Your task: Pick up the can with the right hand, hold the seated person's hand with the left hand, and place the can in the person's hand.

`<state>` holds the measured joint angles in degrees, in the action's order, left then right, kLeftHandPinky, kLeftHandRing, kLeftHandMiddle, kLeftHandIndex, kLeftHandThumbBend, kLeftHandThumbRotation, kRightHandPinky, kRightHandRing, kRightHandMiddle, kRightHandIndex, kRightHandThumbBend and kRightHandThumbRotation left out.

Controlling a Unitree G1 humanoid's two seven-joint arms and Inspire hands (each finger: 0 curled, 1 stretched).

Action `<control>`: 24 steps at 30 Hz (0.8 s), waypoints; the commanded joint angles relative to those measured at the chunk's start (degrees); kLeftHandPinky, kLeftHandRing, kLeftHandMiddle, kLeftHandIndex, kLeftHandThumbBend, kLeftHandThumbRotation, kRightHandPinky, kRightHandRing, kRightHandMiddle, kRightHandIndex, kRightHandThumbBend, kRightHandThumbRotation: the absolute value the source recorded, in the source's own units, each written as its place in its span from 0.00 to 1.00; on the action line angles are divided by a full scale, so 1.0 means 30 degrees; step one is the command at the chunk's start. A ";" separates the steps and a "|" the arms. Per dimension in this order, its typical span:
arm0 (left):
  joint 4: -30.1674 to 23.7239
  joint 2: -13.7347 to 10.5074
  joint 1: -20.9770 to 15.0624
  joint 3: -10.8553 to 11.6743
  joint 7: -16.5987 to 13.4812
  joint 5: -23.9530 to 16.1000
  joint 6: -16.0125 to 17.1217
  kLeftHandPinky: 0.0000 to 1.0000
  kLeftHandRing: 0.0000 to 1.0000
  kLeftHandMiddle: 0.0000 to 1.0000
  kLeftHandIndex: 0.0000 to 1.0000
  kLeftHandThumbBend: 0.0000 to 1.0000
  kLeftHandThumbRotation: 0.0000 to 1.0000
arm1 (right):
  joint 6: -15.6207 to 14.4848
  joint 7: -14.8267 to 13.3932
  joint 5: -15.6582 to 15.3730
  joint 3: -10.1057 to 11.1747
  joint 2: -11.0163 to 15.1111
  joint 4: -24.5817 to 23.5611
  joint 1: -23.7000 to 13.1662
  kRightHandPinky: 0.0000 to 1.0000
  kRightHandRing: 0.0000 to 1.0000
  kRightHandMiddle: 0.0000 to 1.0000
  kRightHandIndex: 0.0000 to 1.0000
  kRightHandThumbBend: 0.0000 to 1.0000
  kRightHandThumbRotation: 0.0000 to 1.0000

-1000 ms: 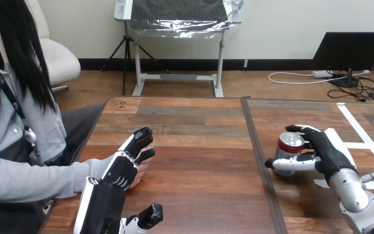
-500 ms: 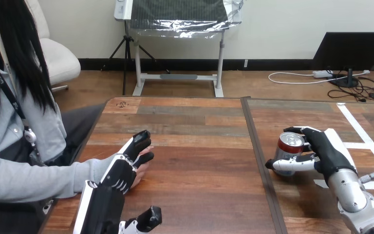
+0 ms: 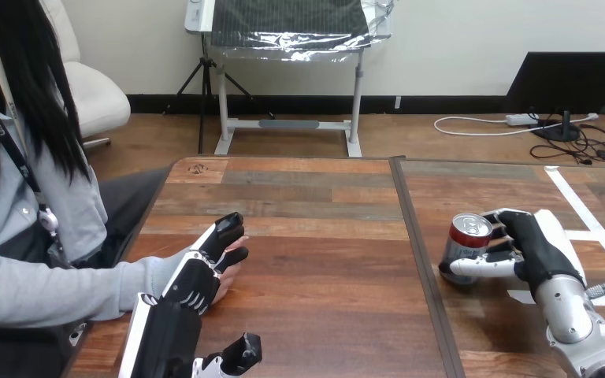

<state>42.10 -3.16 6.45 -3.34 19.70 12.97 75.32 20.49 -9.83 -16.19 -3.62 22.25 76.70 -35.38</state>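
Right hand [image 3: 534,250]: fingers and thumb wrapped round the can [image 3: 465,246].
Can place: right half of the desk [image 3: 323,236], beside its centre seam, standing upright.
Left hand [image 3: 197,272]: fingers relaxed, lying over the person's hand [image 3: 235,266], near left.

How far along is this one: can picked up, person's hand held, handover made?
Done: no step fully. In hand: the right hand is curled round the red and silver metal can, which looks not yet lifted off the wooden table; the left hand lies open over the person's hand, not gripping it. Left: lift, take hold, carry across, place.
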 commanded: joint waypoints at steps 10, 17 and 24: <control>-0.0828 0.0112 -0.0761 0.0119 -0.0127 -0.0218 0.0523 0.84 0.90 0.90 0.87 0.96 0.65 | -0.0126 -0.0631 0.0029 0.0121 -0.0116 -0.0573 -0.1585 0.49 0.52 0.55 0.57 0.83 0.00; -0.0692 0.0126 -0.0842 0.0023 -0.0064 -0.0101 0.0527 0.83 0.90 0.91 0.87 0.96 0.65 | 0.0029 -0.0723 -0.0008 0.0056 -0.0119 -0.0734 -0.1589 0.48 0.51 0.54 0.55 0.83 0.00; -0.0766 0.0177 -0.0789 0.0063 -0.0143 -0.0210 0.0441 0.83 0.91 0.91 0.87 0.97 0.65 | 0.0127 -0.0815 -0.0020 0.0033 -0.0131 -0.0840 -0.1572 0.47 0.51 0.54 0.55 0.83 0.00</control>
<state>42.10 -3.07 6.45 -3.34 19.50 12.89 75.67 19.52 -10.97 -16.16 -3.60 22.26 76.69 -35.38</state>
